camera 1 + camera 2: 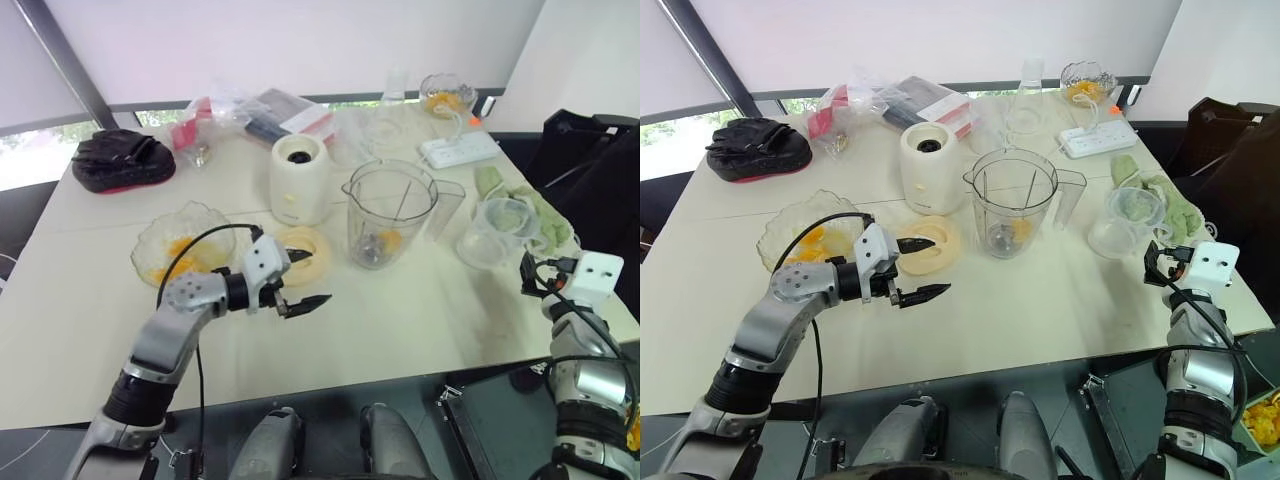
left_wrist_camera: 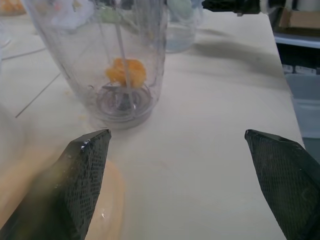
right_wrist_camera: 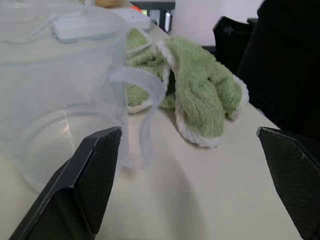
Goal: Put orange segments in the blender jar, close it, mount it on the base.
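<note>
Black glove [image 1: 122, 158]: far left of the tabletop [image 1: 420, 320], near the back edge.
Glass bowl [image 1: 183, 243]: left of centre, with orange segments [image 1: 178, 250] lying in it.
Left hand [image 1: 297, 279]: well above the tabletop beside the bowl, its two black fingers [image 2: 82, 175] spread wide with nothing between them; it points toward the blender jar.
Lid [image 1: 305, 253]: flat cream ring on the tabletop, partly under the left hand's upper finger, between the bowl and the jar.
Base [image 1: 299, 178]: cream cylinder with a dark socket on top, standing upright behind the lid and just left of the jar, apart from it.
Blender jar [image 1: 391, 213]: upright at centre, uncovered, handle toward the right; one orange piece [image 2: 127, 71] rests by the blades at its bottom.
Clear cup [image 1: 497, 231]: right of the jar, with a handle.
Green cloth [image 3: 200, 95]: right edge, just behind the cup.
Right hand [image 1: 1158, 266]: at the right edge near the cup, fingers [image 3: 95, 175] spread wide, holding nothing.
</note>
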Robot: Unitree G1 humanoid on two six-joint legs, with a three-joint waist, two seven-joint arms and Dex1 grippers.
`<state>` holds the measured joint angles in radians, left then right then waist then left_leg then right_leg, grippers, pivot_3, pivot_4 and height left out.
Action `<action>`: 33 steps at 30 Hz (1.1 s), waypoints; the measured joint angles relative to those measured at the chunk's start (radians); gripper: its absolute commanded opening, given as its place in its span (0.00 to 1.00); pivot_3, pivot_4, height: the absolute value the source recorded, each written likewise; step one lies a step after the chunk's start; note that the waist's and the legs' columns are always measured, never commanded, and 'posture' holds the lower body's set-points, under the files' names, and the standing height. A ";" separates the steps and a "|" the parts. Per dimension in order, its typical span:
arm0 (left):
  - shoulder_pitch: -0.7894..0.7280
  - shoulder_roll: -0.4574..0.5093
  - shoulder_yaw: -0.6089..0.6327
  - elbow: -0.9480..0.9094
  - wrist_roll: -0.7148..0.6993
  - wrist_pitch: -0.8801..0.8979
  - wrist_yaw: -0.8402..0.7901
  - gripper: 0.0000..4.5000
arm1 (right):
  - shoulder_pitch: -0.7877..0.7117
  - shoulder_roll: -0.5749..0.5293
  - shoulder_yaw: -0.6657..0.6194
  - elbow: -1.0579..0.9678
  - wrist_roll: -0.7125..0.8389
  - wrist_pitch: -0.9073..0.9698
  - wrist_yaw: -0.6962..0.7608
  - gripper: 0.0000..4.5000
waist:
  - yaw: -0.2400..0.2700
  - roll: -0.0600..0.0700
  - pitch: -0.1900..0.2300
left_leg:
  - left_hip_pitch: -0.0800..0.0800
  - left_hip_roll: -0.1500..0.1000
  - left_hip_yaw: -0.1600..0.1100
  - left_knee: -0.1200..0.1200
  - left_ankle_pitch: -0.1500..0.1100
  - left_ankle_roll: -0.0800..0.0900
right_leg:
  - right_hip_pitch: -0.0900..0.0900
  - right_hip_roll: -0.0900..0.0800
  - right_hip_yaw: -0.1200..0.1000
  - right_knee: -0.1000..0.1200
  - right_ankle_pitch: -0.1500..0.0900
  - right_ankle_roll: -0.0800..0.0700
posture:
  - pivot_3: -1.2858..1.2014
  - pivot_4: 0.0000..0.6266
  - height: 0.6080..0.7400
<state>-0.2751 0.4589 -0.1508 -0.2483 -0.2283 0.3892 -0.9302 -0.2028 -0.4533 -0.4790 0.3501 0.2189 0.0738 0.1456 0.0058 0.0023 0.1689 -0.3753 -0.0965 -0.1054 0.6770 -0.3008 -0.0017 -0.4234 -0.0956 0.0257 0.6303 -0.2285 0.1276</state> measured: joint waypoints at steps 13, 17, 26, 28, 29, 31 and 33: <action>0.040 0.021 -0.030 -0.065 -0.001 0.022 0.031 0.99 | -0.165 -0.067 0.003 0.234 -0.008 -0.085 0.008 1.00 | -0.011 0.000 0.000 | 0.000 0.000 0.000 -0.001 0.000 0.000 | 0.000 0.000 0.000 -0.001 0.000 0.000 | 0.52 0.24 1.00; 0.046 0.031 -0.030 -0.081 -0.001 0.024 0.046 0.99 | -0.216 -0.074 0.005 0.326 -0.010 -0.112 0.007 1.00 | -0.018 0.000 0.000 | 0.000 0.000 0.000 -0.002 0.000 0.000 | 0.000 0.000 0.000 -0.001 0.000 0.000 | 0.52 0.24 1.00; 0.067 0.051 -0.029 -0.093 -0.001 0.036 0.067 0.99 | -0.272 -0.080 0.044 0.485 -0.041 -0.151 0.004 1.00 | -0.020 0.000 0.000 | 0.001 0.000 0.000 -0.006 0.000 0.000 | -0.001 0.000 0.000 -0.002 0.000 0.000 | 0.52 0.24 1.00; 0.067 0.053 -0.029 -0.102 -0.001 0.036 0.069 0.99 | -0.281 -0.083 0.048 0.511 -0.043 -0.162 0.003 1.00 | -0.020 0.000 0.000 | 0.001 0.000 0.000 -0.008 0.001 -0.001 | -0.001 -0.001 0.000 -0.003 0.000 0.000 | 0.52 0.24 1.00; 0.067 0.054 -0.029 -0.107 -0.001 0.036 0.070 0.99 | -0.290 -0.085 0.050 0.528 -0.045 -0.170 0.002 1.00 | -0.021 0.000 0.000 | 0.002 0.000 0.001 -0.008 0.001 -0.001 | -0.001 -0.001 0.000 -0.003 0.000 0.000 | 0.52 0.24 1.00; 0.067 0.057 -0.029 -0.109 -0.001 0.036 0.073 0.99 | -0.307 -0.090 0.054 0.555 -0.049 -0.181 0.001 1.00 | -0.022 0.000 0.000 | 0.002 0.000 0.001 -0.009 0.001 -0.001 | -0.001 -0.001 0.001 -0.003 0.000 0.000 | 0.52 0.24 1.00; 0.067 0.063 -0.029 -0.109 -0.001 0.036 0.077 0.99 | -0.325 -0.101 0.059 0.583 -0.050 -0.192 -0.001 1.00 | -0.023 0.000 0.000 | 0.002 0.000 0.001 -0.010 0.001 -0.001 | -0.001 -0.001 0.000 -0.003 0.000 0.000 | 0.52 0.24 1.00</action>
<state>-0.2084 0.5220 -0.1799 -0.3569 -0.2292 0.4255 -0.8532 -0.5281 -0.5543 -0.4201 0.9336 0.1693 -0.1185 0.1450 -0.0168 0.0028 0.1692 -0.3735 -0.0966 -0.1048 0.6671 -0.2999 -0.0031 -0.4247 -0.0964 0.0262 0.6268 -0.2286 0.1275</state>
